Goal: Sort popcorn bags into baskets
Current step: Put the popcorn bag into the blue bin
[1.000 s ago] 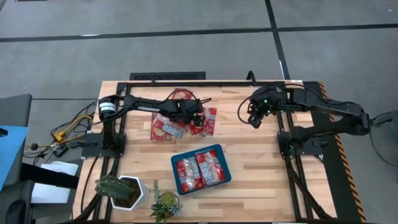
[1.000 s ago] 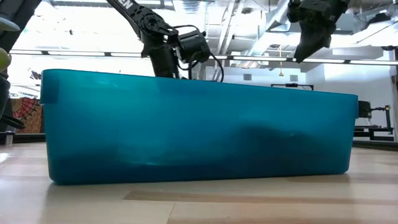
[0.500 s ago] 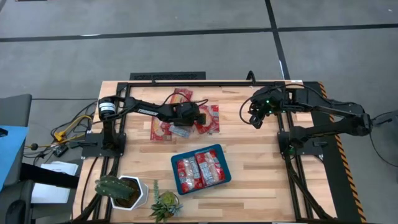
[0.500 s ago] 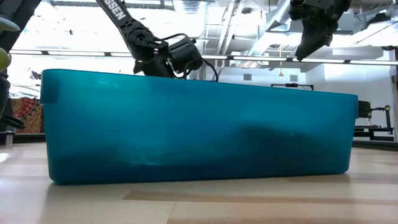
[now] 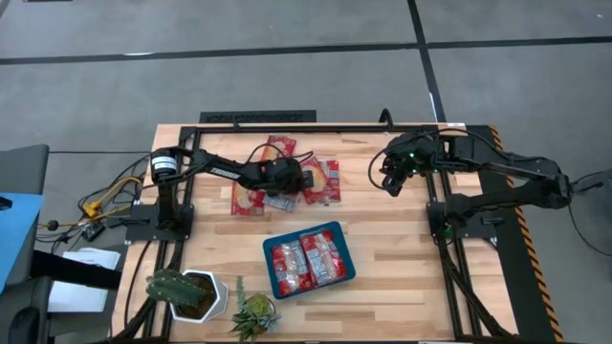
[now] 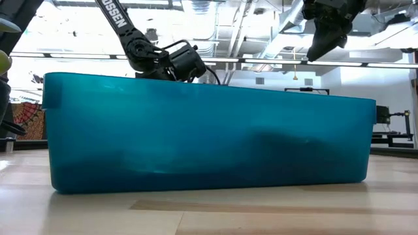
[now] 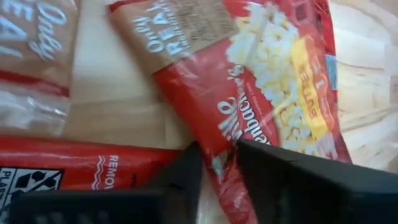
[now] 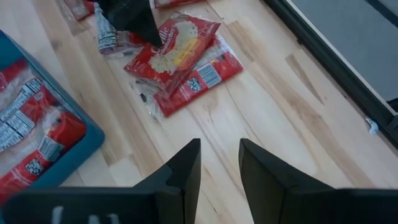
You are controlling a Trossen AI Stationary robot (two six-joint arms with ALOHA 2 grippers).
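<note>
Left wrist view, left gripper [image 7: 217, 163] pinching popcorn bag [image 7: 261, 93] edge, bare table [image 7: 124, 106] beside

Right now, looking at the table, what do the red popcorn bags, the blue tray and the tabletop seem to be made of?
The popcorn bags look like thin glossy plastic film: they crinkle, shine, and have see-through ends. The tray seems to be smooth, slightly translucent plastic, judging by the low view's even teal wall. The tabletop looks like pale wood planks with visible grain.

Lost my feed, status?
Left gripper shut on popcorn bag edge. Right gripper open, hovering clear. Teal tray holds bags. Nothing blocking.
</note>
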